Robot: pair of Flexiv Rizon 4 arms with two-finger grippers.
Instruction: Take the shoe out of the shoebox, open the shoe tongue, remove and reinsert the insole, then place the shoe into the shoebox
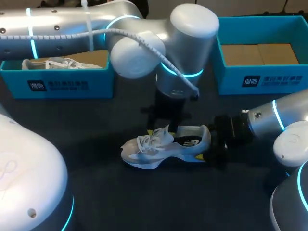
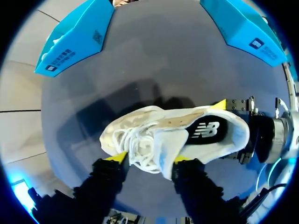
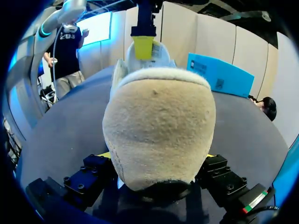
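Note:
A white sneaker (image 1: pixel 161 147) stands upright on the dark table, toe to the left; its black insole (image 2: pixel 208 130) shows in the opening. My left gripper (image 2: pixel 149 158) comes down from above and is open. Its yellow fingertips (image 2: pixel 117 157) straddle the laces and the loose tongue (image 2: pixel 166 149). In the head view the left gripper (image 1: pixel 166 129) is over the shoe's middle. My right gripper (image 1: pixel 211 144) is shut on the shoe's heel (image 3: pixel 159 126), one finger on each side. The left arm's yellow fingertip (image 3: pixel 143 46) shows beyond the heel.
A blue shoebox (image 1: pixel 57 84) at the back left holds another white shoe (image 1: pixel 65 62). A second blue shoebox (image 1: pixel 262 79) at the back right shows a bare brown bottom. The big left arm (image 1: pixel 144 43) spans the table's back middle.

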